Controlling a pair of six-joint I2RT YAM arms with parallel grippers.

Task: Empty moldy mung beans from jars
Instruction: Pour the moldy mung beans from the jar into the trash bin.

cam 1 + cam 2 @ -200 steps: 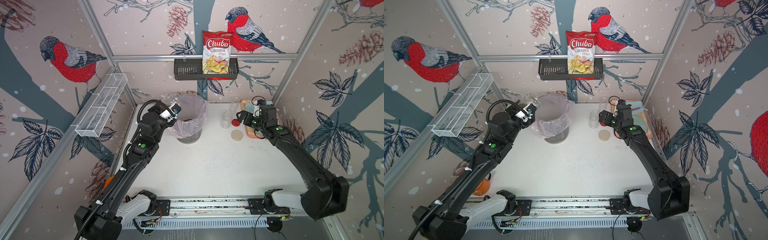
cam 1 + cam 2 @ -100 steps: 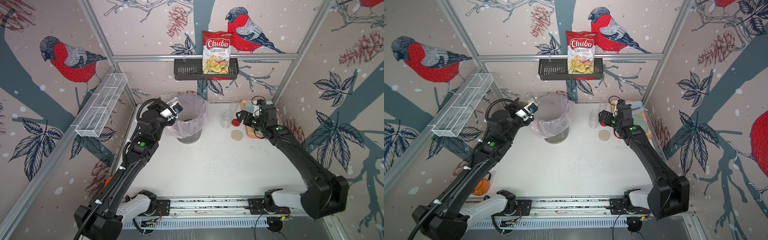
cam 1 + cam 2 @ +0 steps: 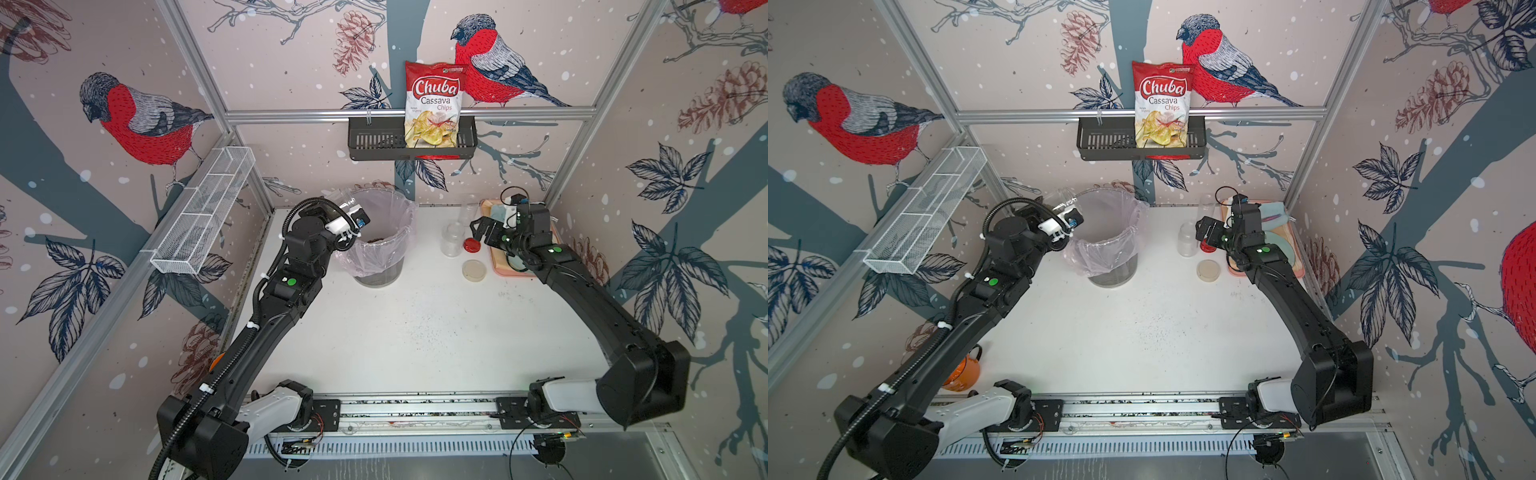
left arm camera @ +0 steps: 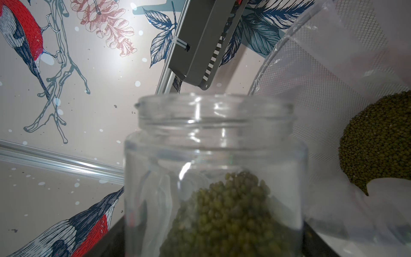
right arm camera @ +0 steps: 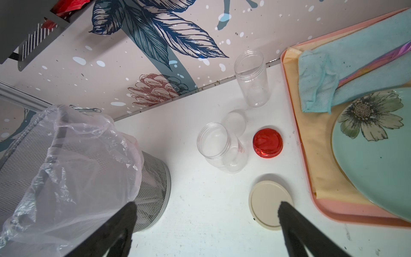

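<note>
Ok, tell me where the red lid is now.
The red lid lies flat on the right side of the table, in the right wrist view between an empty lidless jar and the pink tray, with the beige lid just nearer the robot.

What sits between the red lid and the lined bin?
An empty lidless jar stands upright there; the right wrist view shows it clearly.

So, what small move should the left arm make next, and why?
Probably tip the jar further, mouth over the bin: mung beans lie in its lower part, and its mouth seems to point past the bin's rim, not into it.
</note>
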